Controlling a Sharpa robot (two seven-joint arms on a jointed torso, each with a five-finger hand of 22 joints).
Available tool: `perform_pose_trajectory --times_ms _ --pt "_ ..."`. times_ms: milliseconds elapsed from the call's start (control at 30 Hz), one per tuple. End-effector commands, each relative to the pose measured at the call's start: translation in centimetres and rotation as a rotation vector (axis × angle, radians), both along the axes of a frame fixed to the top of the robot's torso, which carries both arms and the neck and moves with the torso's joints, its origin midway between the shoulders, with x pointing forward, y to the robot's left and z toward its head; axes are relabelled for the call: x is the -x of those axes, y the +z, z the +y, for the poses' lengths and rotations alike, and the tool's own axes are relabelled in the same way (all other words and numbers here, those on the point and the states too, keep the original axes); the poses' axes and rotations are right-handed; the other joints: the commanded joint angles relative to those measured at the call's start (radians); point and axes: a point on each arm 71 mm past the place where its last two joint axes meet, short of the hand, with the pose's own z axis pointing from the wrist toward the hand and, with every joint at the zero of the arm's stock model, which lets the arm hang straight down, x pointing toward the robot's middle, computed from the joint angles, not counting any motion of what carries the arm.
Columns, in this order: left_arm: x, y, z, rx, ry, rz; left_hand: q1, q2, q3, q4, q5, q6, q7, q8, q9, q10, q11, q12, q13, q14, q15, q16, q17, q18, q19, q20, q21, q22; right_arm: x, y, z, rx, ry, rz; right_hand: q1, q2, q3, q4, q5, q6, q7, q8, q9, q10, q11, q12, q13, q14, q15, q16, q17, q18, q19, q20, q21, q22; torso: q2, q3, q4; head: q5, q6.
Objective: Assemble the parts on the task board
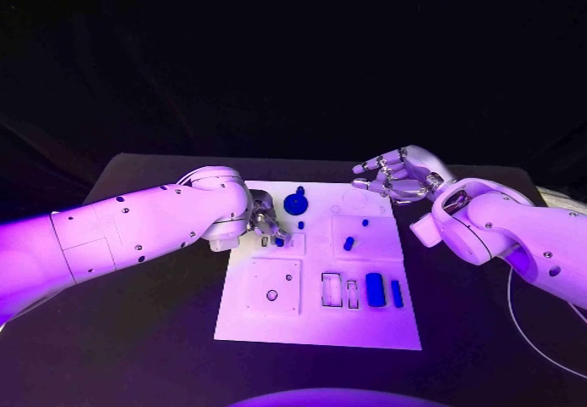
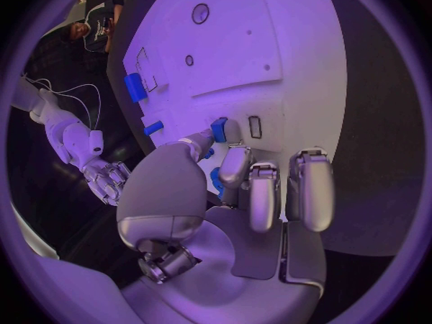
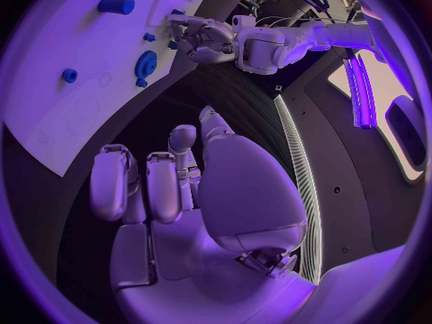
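We see the task board (image 1: 318, 326) in the middle of the table (image 1: 122, 339). The left hand (image 1: 263, 225) is over the board's left part, with a small part (image 1: 279, 242) at its fingertips (image 2: 236, 167). Behind and to the right of this hand, a gear-shaped part (image 1: 296, 203) lies on the board near its far edge. The right hand (image 1: 398, 176) is beyond the board's far right corner, apart from the board. Right of the middle, a small peg (image 1: 349, 243) stands in a square plate. Nearer to us, two long parts (image 1: 376, 289) lie side by side, with slots to their left.
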Motion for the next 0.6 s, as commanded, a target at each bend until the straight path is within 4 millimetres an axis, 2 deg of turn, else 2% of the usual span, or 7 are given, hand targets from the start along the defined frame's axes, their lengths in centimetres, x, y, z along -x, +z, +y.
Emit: perform_pose_trajectory --times_ms 33,267,433,467,533,600 --pt "0.17 -0.46 -0.02 -0.014 -0.011 0.022 -0.018 0.000 -0.020 0.004 -0.004 0.004 0.003 -0.001 0.002 0.011 0.000 0.006 0.003 0.103 -0.008 0.003 0.264 -0.012 0.037 -0.005 0.003 0.138 0.15 -0.14 0.26 0.001 0.022 0.006 -0.013 0.001 -0.005 -0.003 0.004 0.001 -0.003 0.004 0.001 -0.006 0.000 -0.003 -0.001 0.034 0.005 -0.006 0.000 0.019 -0.008 0.000 -0.005 -0.001 0.000 0.0003 -0.0002 -0.001 -0.002" --pt "0.10 -0.45 0.02 -0.012 -0.006 0.018 -0.045 -0.005 -0.072 0.022 -0.006 0.013 0.002 0.000 0.005 0.015 0.000 0.008 0.006 0.103 -0.009 0.003 0.264 -0.013 0.040 -0.005 0.006 0.142 0.19 -0.26 0.25 0.001 0.022 0.009 -0.017 0.001 -0.009 0.000 0.003 0.001 -0.003 0.004 0.001 -0.007 0.000 -0.005 -0.003 0.034 0.005 -0.007 -0.001 0.019 -0.009 0.000 -0.007 -0.003 0.000 0.0006 0.0004 -0.003 -0.005" --pt "0.02 -0.39 0.19 -0.006 0.006 0.008 -0.088 -0.017 -0.174 0.061 -0.009 0.022 -0.001 0.001 0.008 0.019 -0.003 0.008 0.007 0.103 -0.010 0.003 0.264 -0.014 0.043 -0.007 0.009 0.148 0.21 -0.33 0.20 0.001 0.022 0.011 -0.021 0.001 -0.013 0.002 0.000 0.001 -0.003 0.004 0.001 -0.007 0.000 -0.004 -0.004 0.034 0.005 -0.007 -0.001 0.019 -0.009 0.000 -0.008 -0.004 -0.001 0.0000 0.0008 -0.002 -0.001" --pt "0.00 -0.35 0.25 -0.004 0.009 0.005 -0.093 -0.016 -0.192 0.069 -0.012 0.022 -0.002 0.001 0.008 0.019 -0.003 0.007 0.006 0.103 -0.011 0.003 0.264 -0.015 0.044 -0.008 0.010 0.150 0.21 -0.35 0.20 0.001 0.023 0.011 -0.022 0.001 -0.015 0.003 -0.001 0.001 -0.003 0.004 0.001 -0.007 0.000 -0.004 -0.004 0.035 0.005 -0.007 0.000 0.019 -0.009 0.000 -0.008 -0.004 -0.001 -0.0001 0.0006 -0.002 -0.001" --pt "-0.03 -0.21 0.42 0.003 0.018 -0.004 -0.102 -0.014 -0.235 0.083 -0.039 0.023 -0.003 0.000 0.010 0.019 -0.005 0.005 0.004 0.103 -0.012 0.003 0.264 -0.015 0.045 -0.009 0.012 0.153 0.22 -0.39 0.18 0.001 0.023 0.012 -0.024 0.000 -0.017 0.004 -0.001 0.001 -0.003 0.004 0.001 -0.007 0.000 -0.004 -0.004 0.035 0.005 -0.008 -0.001 0.019 -0.009 0.000 -0.009 -0.004 -0.001 -0.0002 0.0006 -0.002 -0.001" --pt "-0.03 -0.08 0.61 0.010 0.026 -0.012 -0.121 -0.010 -0.276 0.085 -0.050 0.024 -0.004 0.001 0.011 0.021 -0.006 0.007 0.006 0.103 -0.013 0.003 0.264 -0.016 0.047 -0.010 0.014 0.156 0.22 -0.44 0.14 0.002 0.023 0.013 -0.025 0.000 -0.019 0.005 0.000 0.001 -0.003 0.004 0.001 -0.007 0.000 -0.004 -0.005 0.035 0.005 -0.009 -0.002 0.019 -0.009 0.000 -0.009 -0.004 -0.001 -0.0009 0.0008 -0.003 0.002"
